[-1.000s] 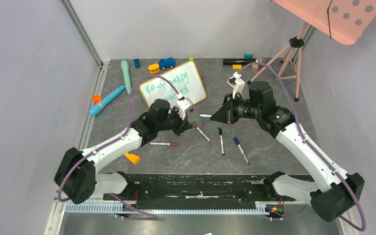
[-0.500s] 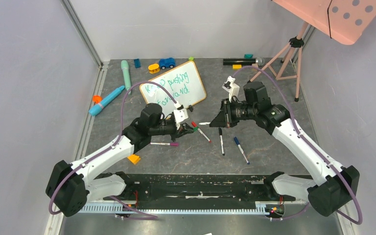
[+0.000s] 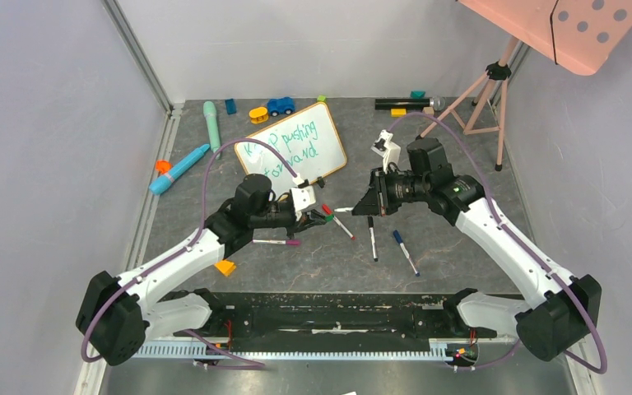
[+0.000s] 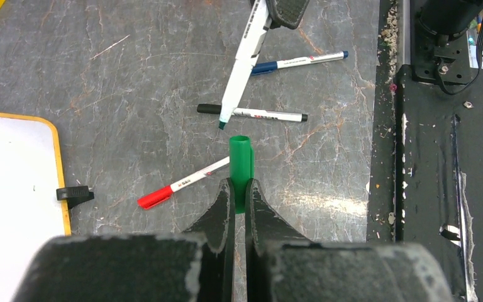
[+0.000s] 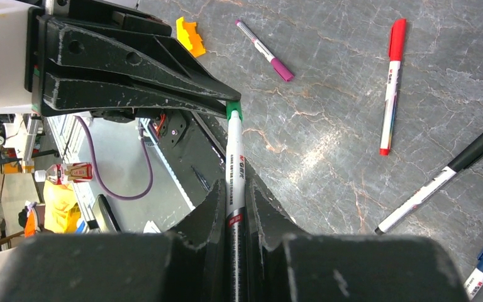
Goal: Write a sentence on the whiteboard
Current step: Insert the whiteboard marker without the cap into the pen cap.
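While left fingers [image 4: 225, 214] pinch a green cylindrical cap [image 4: 240, 157], right fingers [image 5: 214, 204] pinch a white marker [image 5: 234, 167].

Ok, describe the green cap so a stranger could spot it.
In front of the whiteboard, the left gripper pinches the green cap. Unlike the markers lying nearby, it is a short green tube with no pen body.
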You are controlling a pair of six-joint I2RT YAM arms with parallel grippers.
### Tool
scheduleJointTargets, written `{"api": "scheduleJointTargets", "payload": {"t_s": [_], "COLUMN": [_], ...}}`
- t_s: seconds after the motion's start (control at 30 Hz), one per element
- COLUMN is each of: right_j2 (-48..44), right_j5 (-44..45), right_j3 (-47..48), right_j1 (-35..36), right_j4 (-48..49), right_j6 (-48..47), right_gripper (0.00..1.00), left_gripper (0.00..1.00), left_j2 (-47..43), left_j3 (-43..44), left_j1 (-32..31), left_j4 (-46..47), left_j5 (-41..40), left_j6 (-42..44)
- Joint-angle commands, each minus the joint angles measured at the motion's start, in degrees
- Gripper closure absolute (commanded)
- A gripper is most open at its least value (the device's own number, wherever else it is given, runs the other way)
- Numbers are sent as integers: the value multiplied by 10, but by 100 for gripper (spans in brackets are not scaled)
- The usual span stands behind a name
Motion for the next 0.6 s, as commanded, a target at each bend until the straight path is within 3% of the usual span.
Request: {"api": "scheduleJointTargets", "payload": {"t_s": [0.0, 0.57], "right_j2": [-7, -5], "right_j5": [-8, -26], "right_j3": [-8, -17], "right_j1": [-3, -3], "right_j4": [-1, 5], "right_j6": [-9, -9], "right_gripper": [100, 100], "left_gripper": [98, 98], "left_j2": [-16, -19], "left_j3": [-2, -12], "left_j1": [-1, -1], "left_j4": [28, 48], "left_j5": [2, -9], "left_j6": [23, 6]}}
